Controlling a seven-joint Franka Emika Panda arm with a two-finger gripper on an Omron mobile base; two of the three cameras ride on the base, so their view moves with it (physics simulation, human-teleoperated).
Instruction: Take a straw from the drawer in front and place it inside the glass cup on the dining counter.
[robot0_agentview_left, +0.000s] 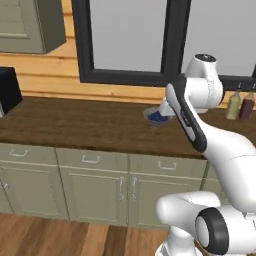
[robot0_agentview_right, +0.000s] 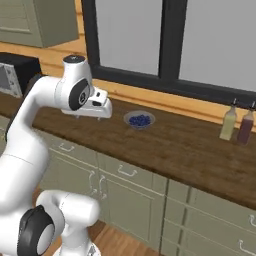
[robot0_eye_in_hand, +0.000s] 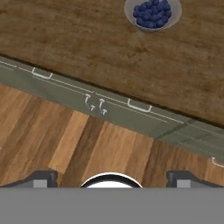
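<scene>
Fingertips of the gripper (robot0_eye_in_hand: 111, 178) stand far apart at the bottom of the hand view, one at the lower left and one at the lower right, with nothing between them: the jaws are wide open and empty. The hand looks straight down past the front edge of a dark wood worktop (robot0_eye_in_hand: 87, 39) onto the plank floor (robot0_eye_in_hand: 65, 140) in front of the cabinets.

A grey bowl of blueberries (robot0_eye_in_hand: 152, 12) sits on the worktop, toward its far side, near the window wall. In the left base view the same bowl (robot0_agentview_left: 156, 116) is partly hidden behind the white arm (robot0_agentview_left: 192, 120); in the right base view it (robot0_agentview_right: 139, 120) lies just to the right of the arm's hand. Two bottles, one pale (robot0_agentview_right: 228, 123) and one dark red (robot0_agentview_right: 245, 126), stand close together at the far right of the worktop, against the wall. A dark appliance (robot0_agentview_left: 7, 90) stands at the left end.

Below the worktop runs a row of shallow sage-green drawer fronts with silver bar handles; the drawer (robot0_agentview_left: 91, 159) directly in front is closed, flush with its neighbours. Taller cabinet doors (robot0_agentview_left: 95, 192) sit beneath it, also closed. In the hand view the drawer handles (robot0_eye_in_hand: 139, 106) appear as small silver loops along the green band under the worktop edge. The straw cannot be seen while the drawers are shut.
</scene>
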